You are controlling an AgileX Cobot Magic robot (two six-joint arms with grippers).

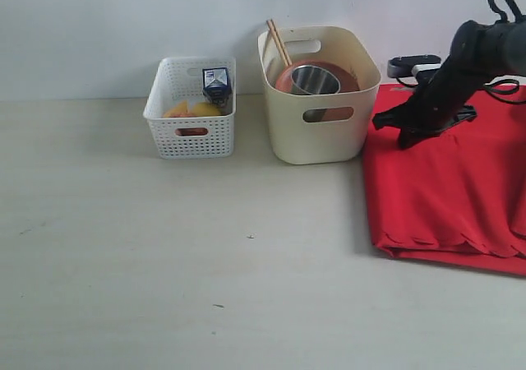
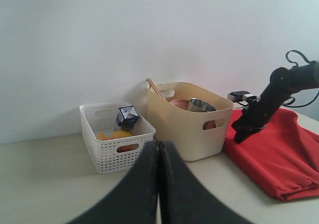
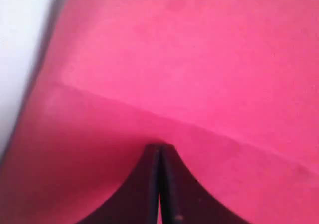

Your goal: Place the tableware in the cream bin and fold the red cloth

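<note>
Counted one cream bin (image 1: 316,136) and one white perforated basket (image 1: 191,140). One red cloth (image 1: 444,189). Bin held two chopsticks (image 1: 278,43), one steel cup (image 1: 315,80), one brown plate (image 1: 284,80). Basket held one milk carton (image 1: 217,85); yellow food pieces (image 1: 193,109) were too bunched to count.

The red cloth (image 1: 448,181) is matt woven fabric. The cream bin (image 1: 316,136) is smooth plastic and the steel cup (image 1: 315,80) glossy metal. The chopsticks (image 1: 278,43) are plain wood, the white basket (image 1: 191,136) perforated plastic, and the table (image 1: 164,263) pale and matt.

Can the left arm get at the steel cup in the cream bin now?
Probably yes. The cream bin is open-topped, the steel cup sits high in it, and nothing stands between it and the shut left pincer. The right pincer is away at the red cloth.
</note>
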